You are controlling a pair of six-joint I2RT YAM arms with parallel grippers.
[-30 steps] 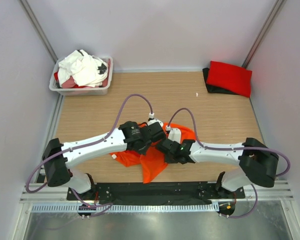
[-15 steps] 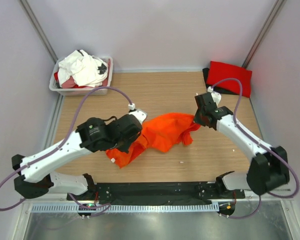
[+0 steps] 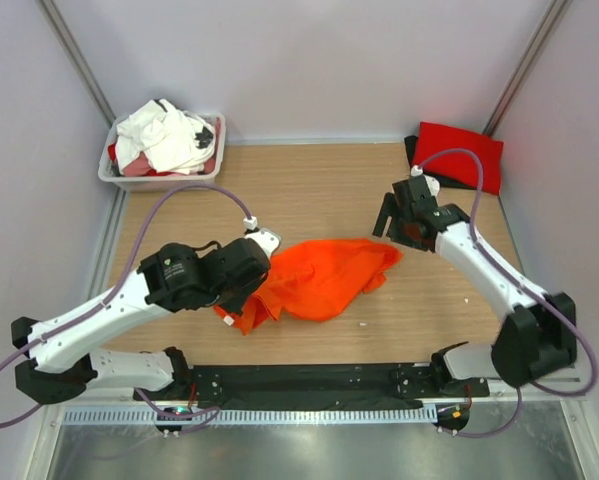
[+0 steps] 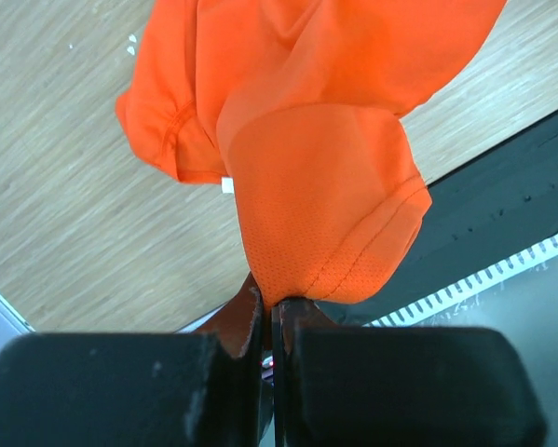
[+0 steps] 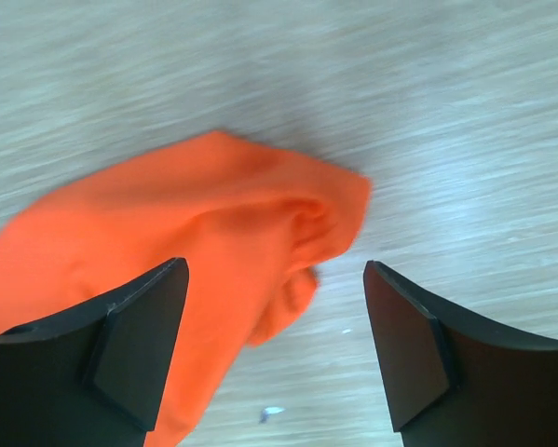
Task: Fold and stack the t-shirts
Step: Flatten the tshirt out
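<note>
Orange mesh-knit, with fine pinholes showing along the hemmed edge in my left wrist view: this is the orange t-shirt [image 3: 324,280], lying rumpled mid-way across the wood-grain worktop [image 3: 309,180], between my two arms. My left claw [image 4: 271,312] is pressed together on a stitched hem at the shirt's left end, and the fabric bunches into a rounded lobe just above the pads. I judge this pinch anchors one edge so the cloth can be drawn flat. My right claw [image 5: 274,279] stands spread with nothing between its fingers, over the shirt's right end, where a soft folded peak of cloth rests on the wood. Judgement: the shirt is not yet laid flat and folding has not begun, since creases run across it and a sleeve juts out near the left claw. The material is limp and matte and holds no shape, so it will likely sag and slide under a single pinch. A red t-shirt [image 3: 459,155] lies folded on a black t-shirt [image 3: 415,165] at the far right corner, which I read as the stack. White t-shirts [image 3: 164,135] are heaped in the white tub [image 3: 211,175] at the far left corner, unfolded
</note>
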